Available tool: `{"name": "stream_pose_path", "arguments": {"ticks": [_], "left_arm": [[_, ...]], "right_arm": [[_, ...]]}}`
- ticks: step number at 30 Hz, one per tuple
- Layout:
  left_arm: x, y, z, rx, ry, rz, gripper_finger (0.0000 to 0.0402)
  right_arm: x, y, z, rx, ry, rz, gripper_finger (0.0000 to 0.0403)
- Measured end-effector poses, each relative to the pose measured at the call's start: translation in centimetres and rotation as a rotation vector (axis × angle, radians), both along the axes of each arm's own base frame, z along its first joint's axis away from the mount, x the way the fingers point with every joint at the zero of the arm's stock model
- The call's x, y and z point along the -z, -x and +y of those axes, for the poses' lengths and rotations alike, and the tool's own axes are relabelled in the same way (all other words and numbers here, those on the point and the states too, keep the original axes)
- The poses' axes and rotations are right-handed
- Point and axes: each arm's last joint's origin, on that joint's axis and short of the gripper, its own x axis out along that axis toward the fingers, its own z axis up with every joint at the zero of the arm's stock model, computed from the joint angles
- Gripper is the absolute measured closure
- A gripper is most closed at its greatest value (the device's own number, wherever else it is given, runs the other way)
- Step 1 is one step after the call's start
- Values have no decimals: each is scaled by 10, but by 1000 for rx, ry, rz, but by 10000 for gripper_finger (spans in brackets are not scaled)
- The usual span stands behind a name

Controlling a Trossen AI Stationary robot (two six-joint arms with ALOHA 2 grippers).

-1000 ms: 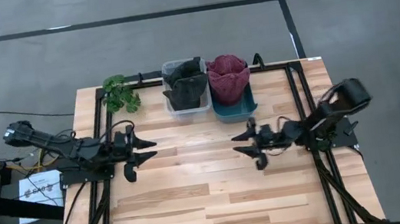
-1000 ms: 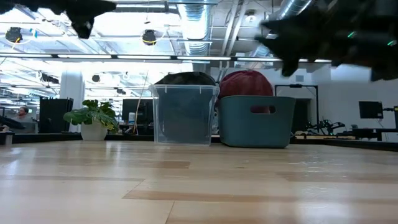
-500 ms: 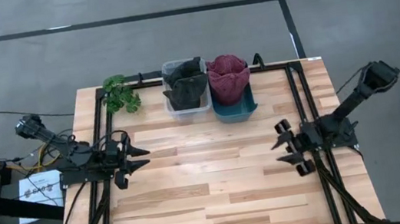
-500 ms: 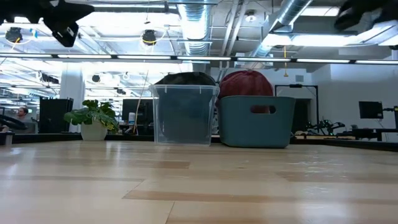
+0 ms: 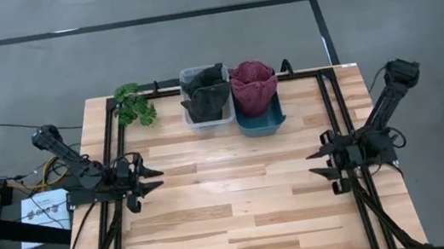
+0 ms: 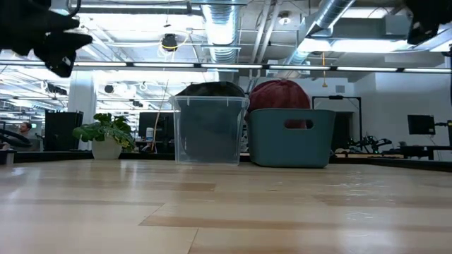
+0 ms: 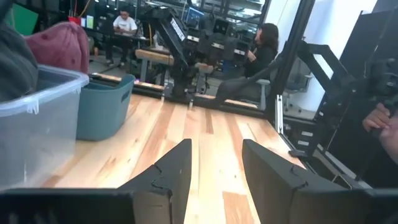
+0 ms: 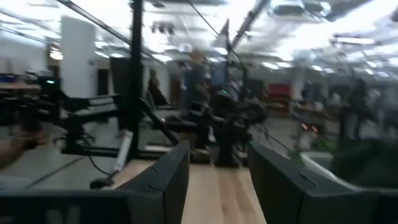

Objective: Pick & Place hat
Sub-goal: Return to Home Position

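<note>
A dark grey hat (image 5: 205,92) sits in a clear bin (image 5: 196,121) at the table's far edge. Beside it a maroon hat (image 5: 253,86) fills a teal bin (image 5: 260,123). The low view shows both hats, dark (image 6: 210,88) and maroon (image 6: 280,94), bulging above their bins. My left gripper (image 5: 154,181) hovers open over the table's left side, pointing right, with nothing between its fingers (image 7: 177,171). My right gripper (image 5: 315,165) hovers open near the right side, pointing left, also with nothing in it.
A potted plant (image 5: 133,104) stands at the far left corner. Black rails (image 5: 114,156) run along both sides of the table. The wooden tabletop (image 5: 232,200) lies bare between the grippers. People sit at desks beyond the table (image 7: 264,46).
My right gripper has drawn back from the table's middle toward the right edge, rolling as it went. My left gripper has pulled back toward the left edge and sunk a little. Both stay open and hold nothing; the hats have not moved.
</note>
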Motion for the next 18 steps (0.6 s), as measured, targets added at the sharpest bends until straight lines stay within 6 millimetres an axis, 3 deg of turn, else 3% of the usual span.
{"name": "stream_pose_path", "arguments": {"ticks": [3,10,18], "left_arm": [[10,1,1,1,-9,17,261],[12,-1,1,-11,-51,33,261],[4,-9,14,-71,-133,-41,261]], "right_arm": [[2,4,1,46,-13,42,249],[18,6,3,110,-2,168,249],[33,-12,-11,157,-108,259,249]]}}
